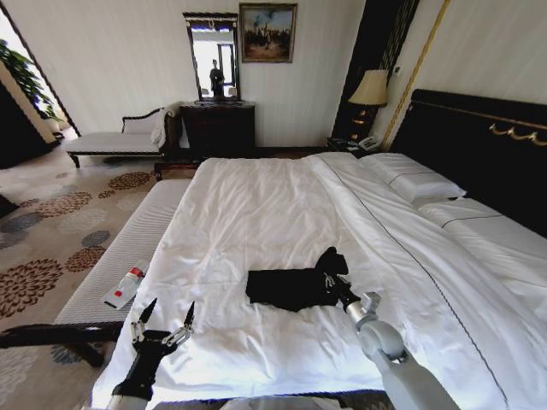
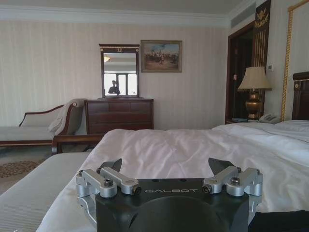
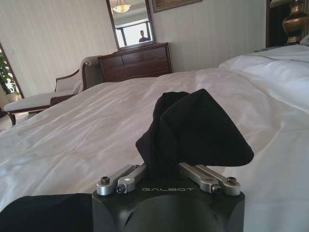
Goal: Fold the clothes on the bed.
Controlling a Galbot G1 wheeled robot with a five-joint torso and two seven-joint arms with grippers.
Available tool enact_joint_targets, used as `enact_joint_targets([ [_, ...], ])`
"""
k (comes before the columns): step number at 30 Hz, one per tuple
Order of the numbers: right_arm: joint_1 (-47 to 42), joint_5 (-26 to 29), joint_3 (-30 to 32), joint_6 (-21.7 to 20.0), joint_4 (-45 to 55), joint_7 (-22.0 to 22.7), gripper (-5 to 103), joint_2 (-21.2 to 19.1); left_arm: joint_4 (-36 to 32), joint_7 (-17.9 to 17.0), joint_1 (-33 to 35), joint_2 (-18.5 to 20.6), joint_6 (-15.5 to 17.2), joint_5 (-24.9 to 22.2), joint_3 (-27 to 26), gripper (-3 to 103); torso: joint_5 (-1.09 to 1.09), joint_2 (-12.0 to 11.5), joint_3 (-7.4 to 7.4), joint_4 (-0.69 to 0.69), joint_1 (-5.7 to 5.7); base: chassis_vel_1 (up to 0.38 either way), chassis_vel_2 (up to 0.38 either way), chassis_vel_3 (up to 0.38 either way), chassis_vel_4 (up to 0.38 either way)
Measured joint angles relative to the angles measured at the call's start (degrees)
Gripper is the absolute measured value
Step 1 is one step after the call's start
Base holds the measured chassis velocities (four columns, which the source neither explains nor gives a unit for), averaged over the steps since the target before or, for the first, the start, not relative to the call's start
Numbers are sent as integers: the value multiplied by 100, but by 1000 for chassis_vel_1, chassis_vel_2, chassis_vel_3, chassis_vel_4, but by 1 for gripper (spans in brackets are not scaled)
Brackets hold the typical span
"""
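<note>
Right, the black T-shirt [image 1: 291, 286] lies flat on the white bed [image 1: 256, 205], nr the foot end and a bit twd the robot's right, already folded into a long dark strip with only its right end raised. R gripper [image 1: 329, 282] is at the shirt's right edge, fingers pinched together on a fold of fabric; in the right wrist view that fold [image 3: 193, 130] stands up from the jaws like a small black tent, lifted off the sheet. Looks like a hold meant to carry one side over the rest, i.e. a fold in progress, prob mid-task. L gripper [image 1: 162, 329] hovers over the bed's near left corner, well apart from the shirt, fingers spread wide w/ nothing between them, waiting clear so it doesn't snag cloth. Bench [image 1: 128, 256] alongside the bed's left carries a small bottle [image 1: 126, 286], not involved. Risk, as I judge it: soft fabric may slip or drag the whole strip instead of folding cleanly.
</note>
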Motion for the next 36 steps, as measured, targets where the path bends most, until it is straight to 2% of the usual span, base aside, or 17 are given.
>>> enact_joint_targets([
  [10, 452, 102, -675, 14, -169, 88, 7, 602, 0, 0, 0, 0, 0, 0, 0, 100, -1, 0, 0, 0, 0, 0, 0, 0, 0],
  [18, 485, -26, -955, 66, -269, 76, 7, 774, 0, 0, 0, 0, 0, 0, 0, 100, 1, 0, 0, -1, 0, 0, 0, 0, 0],
  [36, 633, -518, -1420, 557, -1003, -229, 7, 959, 0, 0, 0, 0, 1, 0, 0, 100, 1, 0, 0, 0, 0, 0, 0, 0, 0],
])
